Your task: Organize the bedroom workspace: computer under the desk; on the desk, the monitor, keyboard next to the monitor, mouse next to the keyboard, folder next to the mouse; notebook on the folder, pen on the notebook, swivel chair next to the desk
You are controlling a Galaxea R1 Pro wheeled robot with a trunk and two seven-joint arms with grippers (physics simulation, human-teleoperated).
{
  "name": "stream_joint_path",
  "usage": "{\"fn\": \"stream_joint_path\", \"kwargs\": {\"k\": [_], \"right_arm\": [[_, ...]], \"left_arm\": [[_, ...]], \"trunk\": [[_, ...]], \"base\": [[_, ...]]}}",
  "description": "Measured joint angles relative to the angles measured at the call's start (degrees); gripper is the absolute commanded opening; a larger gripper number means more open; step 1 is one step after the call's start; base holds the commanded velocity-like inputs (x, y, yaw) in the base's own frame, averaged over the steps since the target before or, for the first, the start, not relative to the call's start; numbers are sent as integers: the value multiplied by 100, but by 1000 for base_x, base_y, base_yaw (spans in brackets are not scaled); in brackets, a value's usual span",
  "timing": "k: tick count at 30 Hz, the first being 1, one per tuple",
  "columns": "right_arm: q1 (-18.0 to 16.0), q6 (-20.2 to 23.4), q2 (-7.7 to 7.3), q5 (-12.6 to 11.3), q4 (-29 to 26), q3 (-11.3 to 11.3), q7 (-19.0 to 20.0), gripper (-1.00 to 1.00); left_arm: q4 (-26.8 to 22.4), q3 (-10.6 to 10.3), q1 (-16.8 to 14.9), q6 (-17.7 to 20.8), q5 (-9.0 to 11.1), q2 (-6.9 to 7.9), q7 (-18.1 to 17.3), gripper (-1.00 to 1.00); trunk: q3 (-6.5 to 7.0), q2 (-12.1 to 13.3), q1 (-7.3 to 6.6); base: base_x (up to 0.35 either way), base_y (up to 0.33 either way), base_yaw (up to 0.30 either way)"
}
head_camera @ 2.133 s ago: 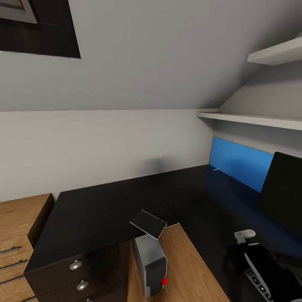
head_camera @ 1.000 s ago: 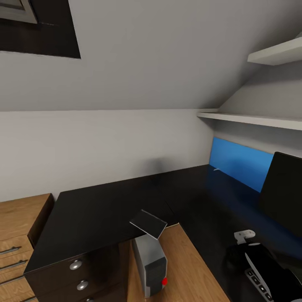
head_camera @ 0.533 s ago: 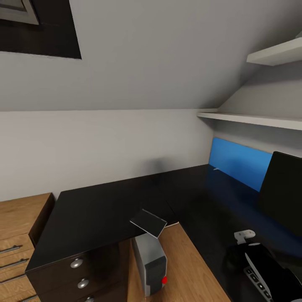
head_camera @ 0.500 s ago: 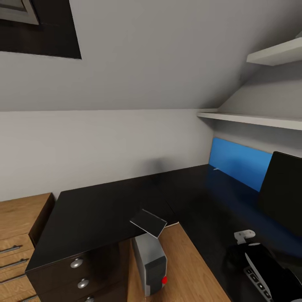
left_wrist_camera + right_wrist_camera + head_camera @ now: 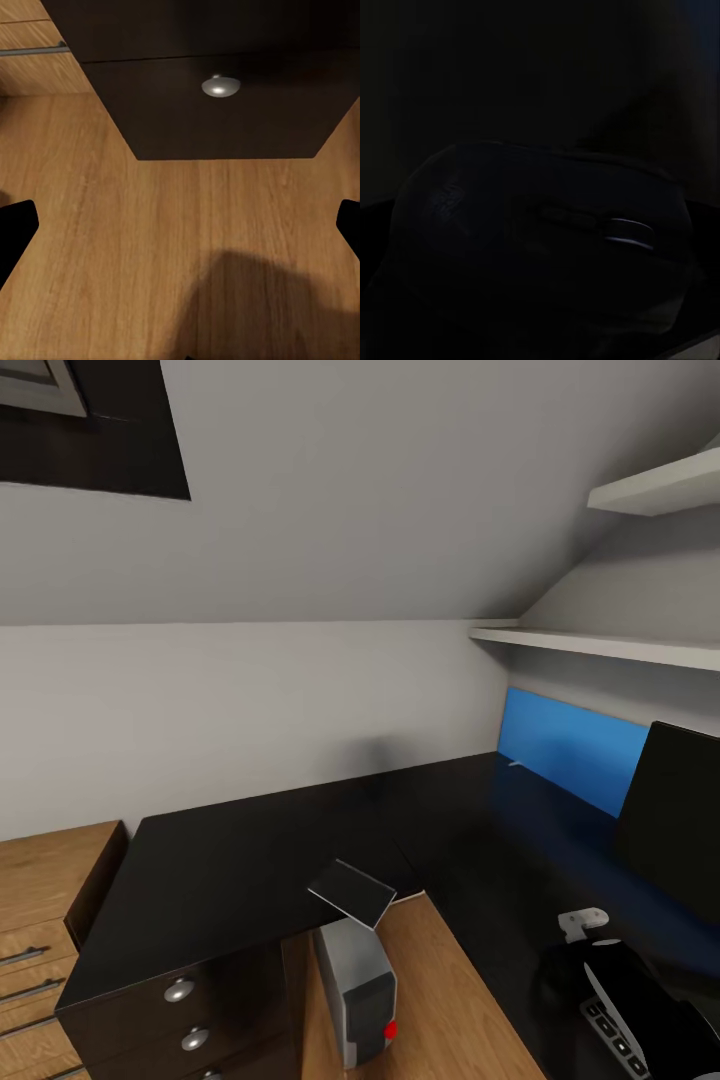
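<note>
The mouse (image 5: 540,247) sits very close before the right wrist camera, a dark rounded shape with its scroll wheel (image 5: 626,231) just catching light. That picture is too dark for us to tell how the right claw stands. In the head view we make out our own right arm at the near right end of the black surface (image 5: 230,870). The monitor (image 5: 672,822) stands upright on the surface behind it. Behind the monitor, a long blue panel runs along the wall at the back of the surface. The pen (image 5: 517,763) is a small pale stick at the panel's lower edge. We see the notebook (image 5: 352,893) lying at the surface's inner corner, with one corner hanging past the edge. The computer (image 5: 357,992) stands on the wooden floor (image 5: 150,247) right below the notebook, next to the dark drawer unit (image 5: 185,1010). The left claw (image 5: 180,232) is spread wide, its black fingertips (image 5: 15,232) at opposite edges of its wrist view. It hangs over bare floor, facing a drawer knob (image 5: 220,85). A light wooden cabinet (image 5: 40,900) adjoins the surface's far left end, and white shelves (image 5: 600,645) run above the panel.
</note>
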Motion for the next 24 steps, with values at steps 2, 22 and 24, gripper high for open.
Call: {"fn": "stream_joint_path", "kwargs": {"k": [2, 22, 24], "right_arm": [[0, -1, 0, 0, 0, 2, -2, -100], [0, -8, 2, 16, 17, 9, 0, 100], [0, -8, 5, 16, 17, 9, -3, 100]], "left_arm": [[0, 0, 0, 1, 0, 0, 0, 100], [0, 0, 0, 1, -7, 0, -2, 100], [0, 0, 0, 1, -5, 0, -1, 100]], "trunk": [[0, 0, 0], [0, 0, 0], [0, 0, 0]], "base": [[1, -1, 0], [0, 0, 0], [0, 0, 0]]}}
